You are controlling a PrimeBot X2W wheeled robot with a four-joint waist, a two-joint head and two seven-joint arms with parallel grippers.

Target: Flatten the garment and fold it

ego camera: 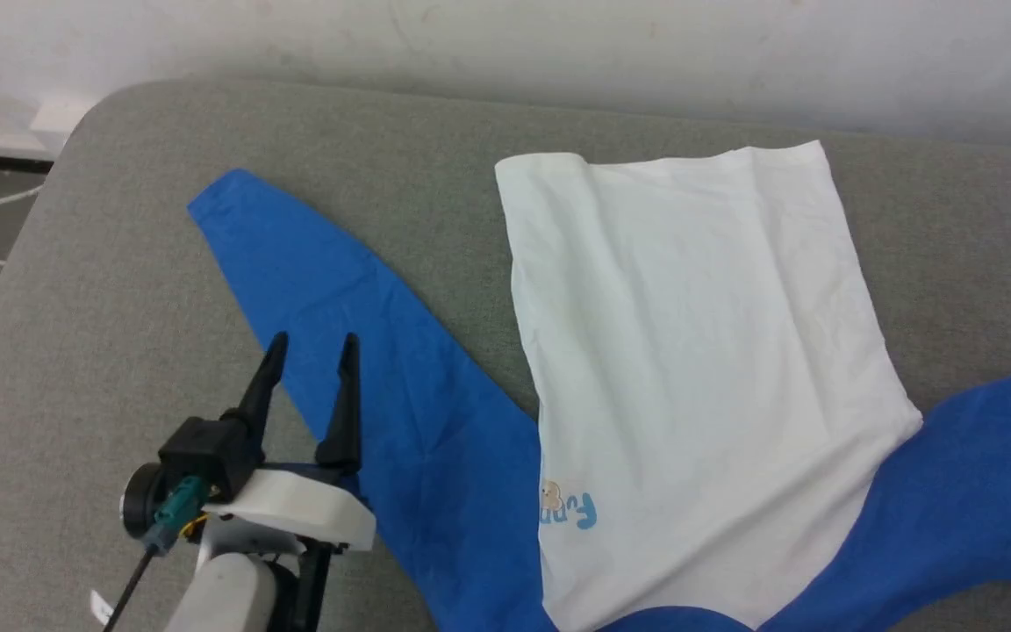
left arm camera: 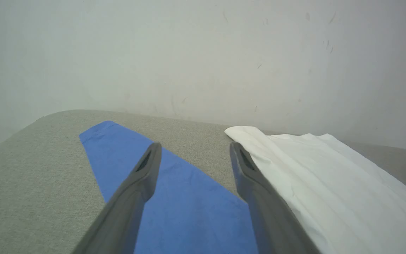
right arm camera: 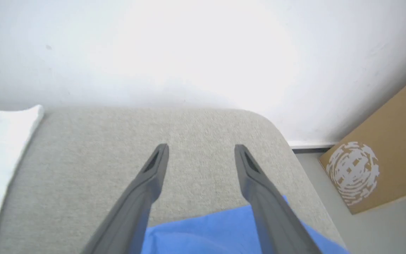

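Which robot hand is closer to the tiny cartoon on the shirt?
Left. The left hand hovers over the blue sleeve beside the cartoon; the right hand is out by the end of the other sleeve.

soft matt cloth garment (ego camera: 699, 351), coarse woven fabric surface (ego camera: 119, 307), smooth matt cardboard box (right arm camera: 393, 141)

The left hand (left arm camera: 195, 150), fingers spread, hovers over the garment's (left arm camera: 189, 208) blue sleeve.

You are reading small light-blue lettering (ego camera: 577, 512) on the white chest of the garment (ego camera: 699, 351), beside a tiny tan cartoon (ego camera: 549, 494). Seen upside down, it is showing roughly "Fun", cut off at the fold. The cardboard box (right arm camera: 382, 155) is carrying a white round emblem (right arm camera: 352, 171) with no legible words.
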